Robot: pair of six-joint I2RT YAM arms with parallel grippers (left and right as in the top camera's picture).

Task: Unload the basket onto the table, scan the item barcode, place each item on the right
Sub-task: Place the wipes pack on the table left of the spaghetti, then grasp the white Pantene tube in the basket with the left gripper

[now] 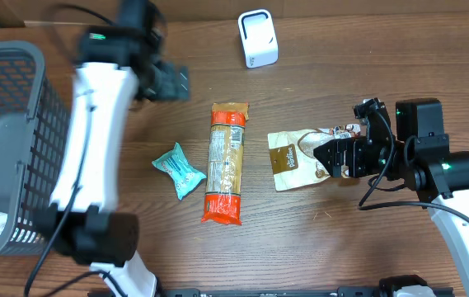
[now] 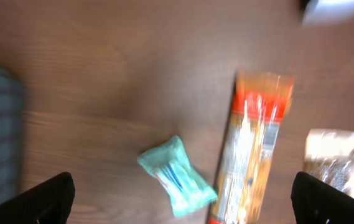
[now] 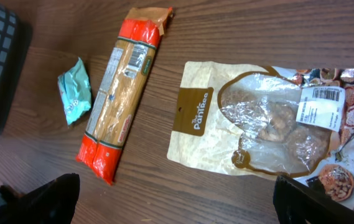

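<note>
Packets and scanner on a wooden table [image 1: 316,74], both grippers open and empty.

From the overhead view, a grey mesh basket [image 1: 3,148] fills the left edge of the frame. The left gripper [image 2: 189,200] hangs blurred at upper left, its fingers spread wide with nothing between them. Below it, left of centre, lies a small teal packet [image 1: 178,169], and just beside that, at mid-frame, a long orange pasta pack [image 1: 225,163] running top to bottom. A white scanner [image 1: 257,39] stands at top centre, well apart from all three packets. Right of centre lies a tan pouch [image 1: 300,159] with a white barcode label [image 3: 318,107] facing up. The right gripper [image 3: 180,200] hovers over the pouch's right end, jaws wide and gripping nothing.
</note>
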